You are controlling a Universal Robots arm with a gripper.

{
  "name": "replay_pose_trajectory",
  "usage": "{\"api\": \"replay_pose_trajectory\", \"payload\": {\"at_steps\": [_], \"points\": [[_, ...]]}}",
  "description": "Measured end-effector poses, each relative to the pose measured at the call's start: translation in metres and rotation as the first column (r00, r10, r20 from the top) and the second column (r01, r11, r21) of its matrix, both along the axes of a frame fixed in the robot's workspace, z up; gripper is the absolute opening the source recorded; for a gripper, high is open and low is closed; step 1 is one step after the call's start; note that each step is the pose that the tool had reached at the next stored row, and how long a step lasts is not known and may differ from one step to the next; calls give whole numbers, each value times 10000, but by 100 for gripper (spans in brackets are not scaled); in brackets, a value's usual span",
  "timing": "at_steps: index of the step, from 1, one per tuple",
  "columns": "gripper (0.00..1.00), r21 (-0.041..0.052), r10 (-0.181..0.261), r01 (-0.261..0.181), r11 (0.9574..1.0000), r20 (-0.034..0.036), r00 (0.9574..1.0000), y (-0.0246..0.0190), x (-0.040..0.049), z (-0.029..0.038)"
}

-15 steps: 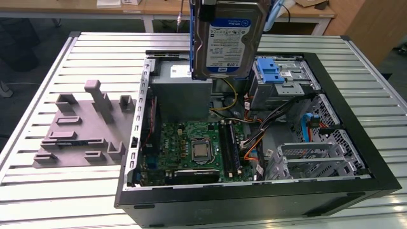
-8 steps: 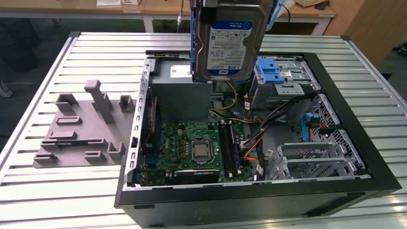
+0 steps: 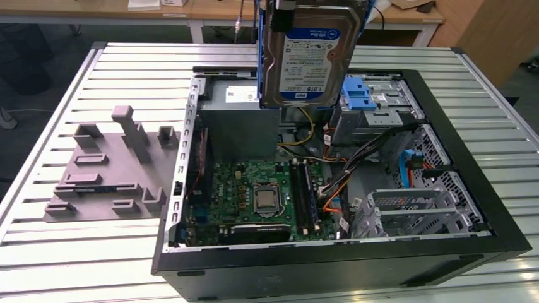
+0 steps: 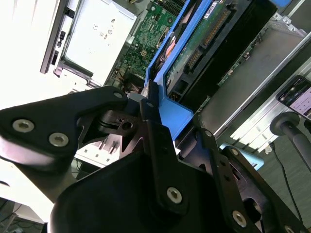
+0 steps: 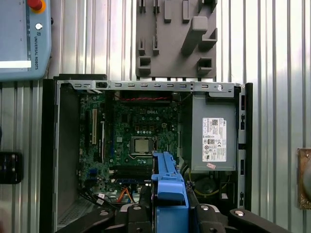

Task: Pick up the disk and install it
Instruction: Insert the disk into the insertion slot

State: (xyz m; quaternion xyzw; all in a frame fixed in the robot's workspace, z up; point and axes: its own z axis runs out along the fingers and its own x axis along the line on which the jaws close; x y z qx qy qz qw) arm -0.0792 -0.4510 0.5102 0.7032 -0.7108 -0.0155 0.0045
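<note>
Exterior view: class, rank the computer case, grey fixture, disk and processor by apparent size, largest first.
1. computer case
2. grey fixture
3. disk, cut off at the top edge and raised, so second and third are unsure
4. processor

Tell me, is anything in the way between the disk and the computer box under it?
No. The gripper is shut on the disk, holding it upright above the open case. Only air shows between it and the drive cage; the cables lie lower inside.
</note>
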Motion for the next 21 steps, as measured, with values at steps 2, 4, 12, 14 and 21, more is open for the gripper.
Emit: {"api": "replay_pose_trajectory", "payload": {"at_steps": [2,4,12,14,21], "points": [[36,0,0,0,10000,0,10000,0,0,0],[36,0,0,0,10000,0,10000,0,0,0],[36,0,2,-2,10000,0,10000,-20,2,0],[36,-1,0,0,10000,0,10000,-58,1,0],[36,0,0,0,10000,0,10000,-228,1,-2]]}}
